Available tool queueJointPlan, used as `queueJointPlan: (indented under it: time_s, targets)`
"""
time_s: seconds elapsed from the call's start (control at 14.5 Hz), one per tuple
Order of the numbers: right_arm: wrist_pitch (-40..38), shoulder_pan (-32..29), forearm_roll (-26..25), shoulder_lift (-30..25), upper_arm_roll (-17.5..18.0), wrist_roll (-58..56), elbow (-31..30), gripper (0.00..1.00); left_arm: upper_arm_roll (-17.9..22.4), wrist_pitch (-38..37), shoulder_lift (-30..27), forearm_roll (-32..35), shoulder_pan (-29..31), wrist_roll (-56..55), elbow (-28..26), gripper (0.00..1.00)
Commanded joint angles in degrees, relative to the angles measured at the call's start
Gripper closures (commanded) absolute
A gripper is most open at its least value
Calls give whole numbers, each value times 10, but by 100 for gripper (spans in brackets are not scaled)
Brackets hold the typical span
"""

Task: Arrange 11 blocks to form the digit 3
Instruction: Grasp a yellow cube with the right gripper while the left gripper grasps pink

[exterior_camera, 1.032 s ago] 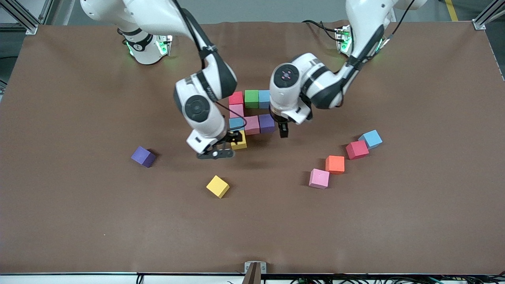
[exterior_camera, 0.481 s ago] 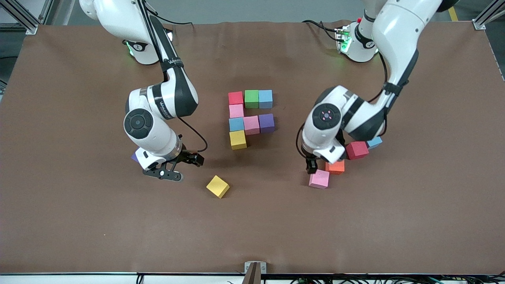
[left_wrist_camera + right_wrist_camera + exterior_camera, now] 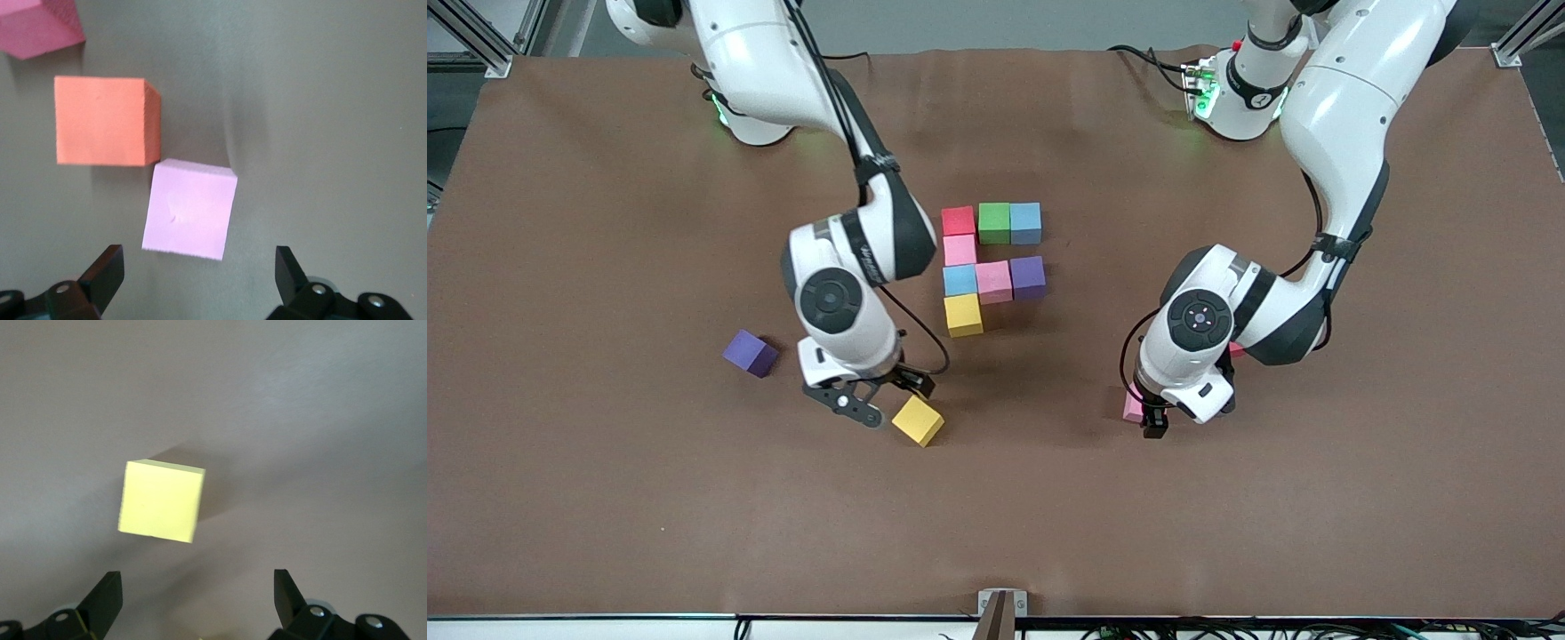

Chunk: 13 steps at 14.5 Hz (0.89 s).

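Observation:
Eight blocks touch in a partial figure mid-table: red (image 3: 959, 220), green (image 3: 993, 222) and blue (image 3: 1025, 222) in the row farthest from the camera, then pink (image 3: 960, 250), blue (image 3: 959, 280), pink (image 3: 993, 281), purple (image 3: 1028, 276) and yellow (image 3: 963, 315). My right gripper (image 3: 880, 396) (image 3: 198, 587) hangs open just beside a loose yellow block (image 3: 917, 420) (image 3: 161, 500), nothing between its fingers. My left gripper (image 3: 1154, 420) (image 3: 200, 263) is open low over a loose pink block (image 3: 1132, 407) (image 3: 190, 208), which lies just ahead of the fingertips, corner to corner with an orange block (image 3: 100, 130).
A loose purple block (image 3: 750, 353) lies toward the right arm's end of the table. A red block (image 3: 33, 27) sits past the orange one, mostly hidden under the left arm in the front view. Brown table cover (image 3: 694, 516) stretches to the near edge.
Both grippers left the figure. The right one swung out toward the purple block, then came to the loose yellow block. The left one moved onto the loose pink block.

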Motion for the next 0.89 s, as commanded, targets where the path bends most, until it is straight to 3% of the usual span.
queueJointPlan:
  time_s: [0.0, 0.21, 0.62, 0.76, 0.83]
  targets:
    - [-19, -49, 2, 73, 33, 43, 106, 0, 0, 1, 9, 8, 6, 30, 14, 0]
    - [-14, -70, 2, 127, 41, 78, 165, 0, 0, 2, 11, 7, 11, 59, 8, 0]
    - [9, -78, 2, 141, 55, 101, 167, 1, 0, 2, 24, 7, 15, 104, 1, 0]
    - [9, -79, 2, 142, 58, 101, 165, 16, 0, 2, 23, 7, 19, 122, -11, 0]
    - [9, -78, 1, 142, 57, 99, 165, 33, 0, 2, 23, 7, 20, 128, -15, 0]
